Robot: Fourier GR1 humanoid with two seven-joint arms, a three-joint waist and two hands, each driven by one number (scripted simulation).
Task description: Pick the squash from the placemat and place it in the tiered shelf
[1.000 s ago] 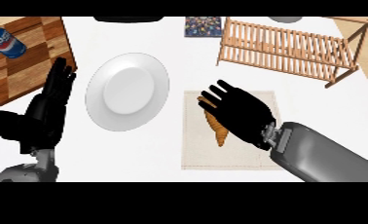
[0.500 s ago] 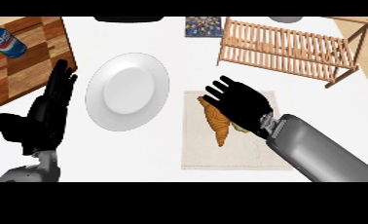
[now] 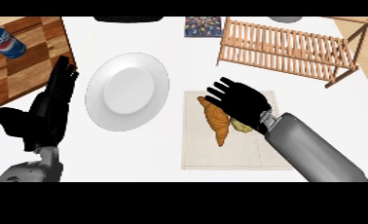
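The right hand (image 3: 241, 102) is seen at centre right of the frame, entering from the lower right on a grey forearm. Its fingers are spread and fairly straight, pointing to the upper left, and nothing is gripped by them. The hand is held over the upper part of the placemat (image 3: 215, 157), a pale cloth laid on the white tabletop (image 3: 179, 47). A croissant (image 3: 217, 122), an orange tapered piece, is found on the placemat just left of the hand, with its thin end pointing toward the lower edge; whether it is touched by the fingers cannot be told. A small yellowish bit (image 3: 241, 126) of the squash is glimpsed beside the croissant, under the wrist.

Left of the placemat a white plate (image 3: 128, 91) is set on the tabletop. The wooden shelf (image 3: 287, 50) is placed at the upper right, well apart from the squash. A dark patterned square (image 3: 203, 26) is seen at the top centre.

The left hand (image 3: 50, 103) is shown at the left edge, fingers straight and up, at rest. Above it a wooden board (image 3: 32, 55) carries a blue can (image 3: 10, 43) in the upper left corner.
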